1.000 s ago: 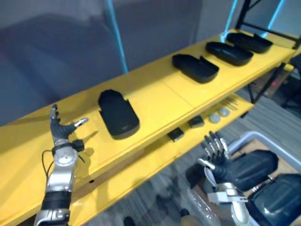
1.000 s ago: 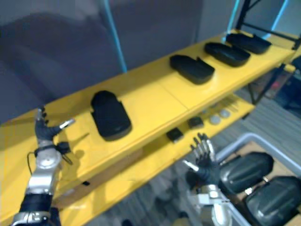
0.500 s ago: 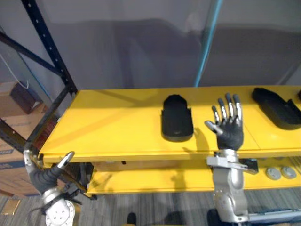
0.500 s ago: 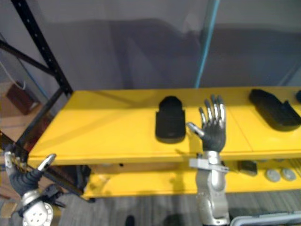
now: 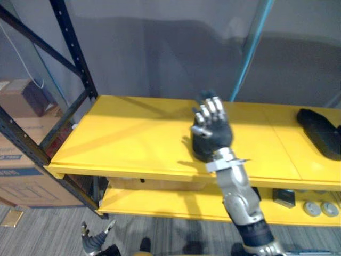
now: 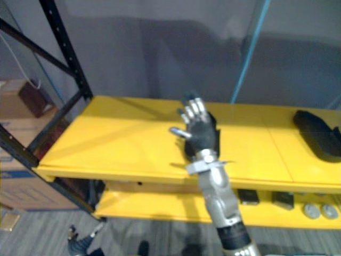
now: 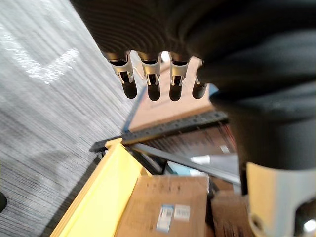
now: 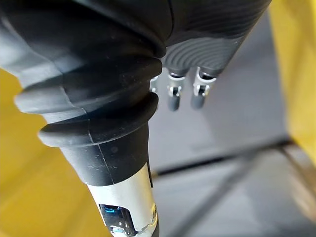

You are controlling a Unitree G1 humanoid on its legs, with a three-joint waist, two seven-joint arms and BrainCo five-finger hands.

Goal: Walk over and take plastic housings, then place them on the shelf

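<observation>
**A:** ok, going left to right, what have we got? We see a cardboard box (image 5: 25, 176) far left behind the black rack upright (image 5: 74, 53), and the left hand (image 5: 96, 241) way down low over the grey floor (image 5: 48, 234).

**B:** yep, and in its wrist view we see its fingers (image 7: 129, 81) hanging straight and loose, nothing in them. Then there's the yellow shelf (image 5: 133, 138), with bare board on its left part.

**A:** around the middle we've got the right hand (image 5: 212, 128) raised upright, fingers relaxed and spread a bit, holding nothing. It sits right in front of a black plastic housing (image 5: 197, 153) lying on the shelf. We can't tell if it touches it.

**B:** same here. A second housing (image 5: 319, 130) lies on the shelf at the far right, well apart from the hand. On the lower shelf (image 5: 176, 205) we spot small black blocks (image 5: 282, 197) and silver discs (image 5: 311, 208) towards the right.
</observation>
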